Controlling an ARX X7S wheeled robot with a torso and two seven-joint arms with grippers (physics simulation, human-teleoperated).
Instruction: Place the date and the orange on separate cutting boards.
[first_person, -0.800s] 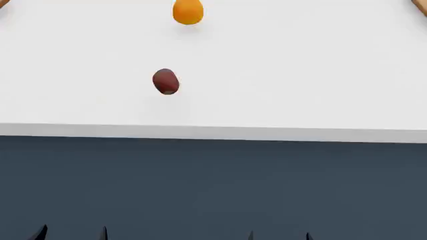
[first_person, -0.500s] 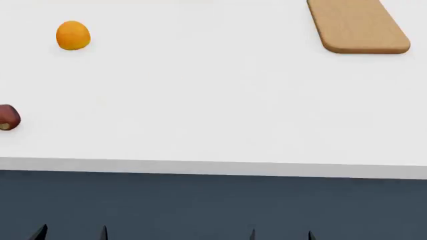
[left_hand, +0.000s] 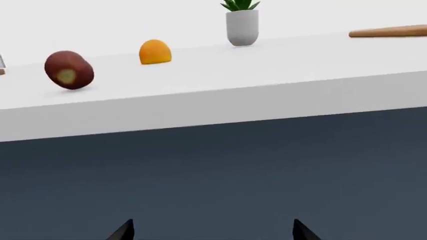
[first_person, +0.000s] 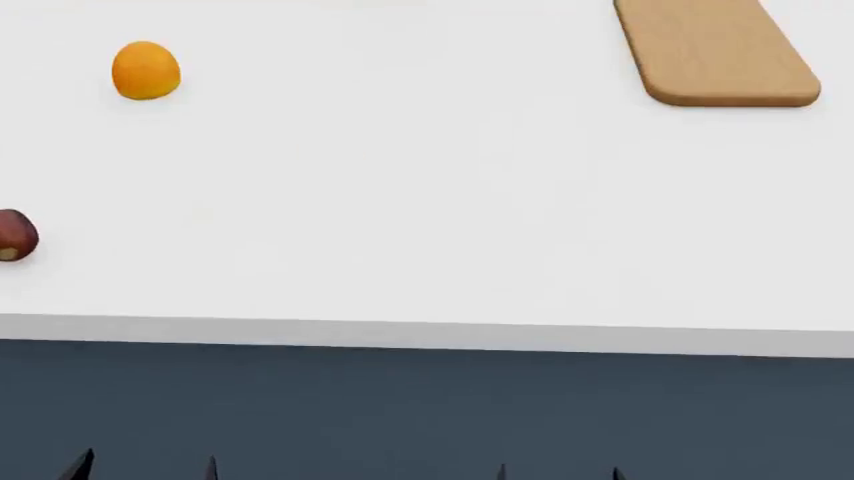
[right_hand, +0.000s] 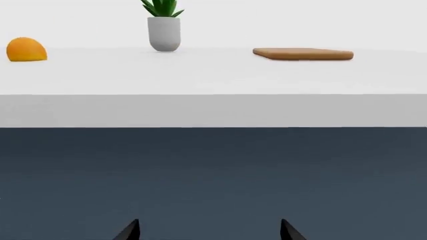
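Orange (first_person: 146, 70) smooth and egg-shaped, date (first_person: 15, 236) oval, matte

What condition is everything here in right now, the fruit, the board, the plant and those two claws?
Date: lying on the table, on no board, untouched.
Orange: resting on the table, on no board, untouched.
Cutting board: flat on the table, nothing on it.
Plant: upright in its pot.
Left gripper: open, empty, below the table edge.
Right gripper: open, empty, below the table edge.
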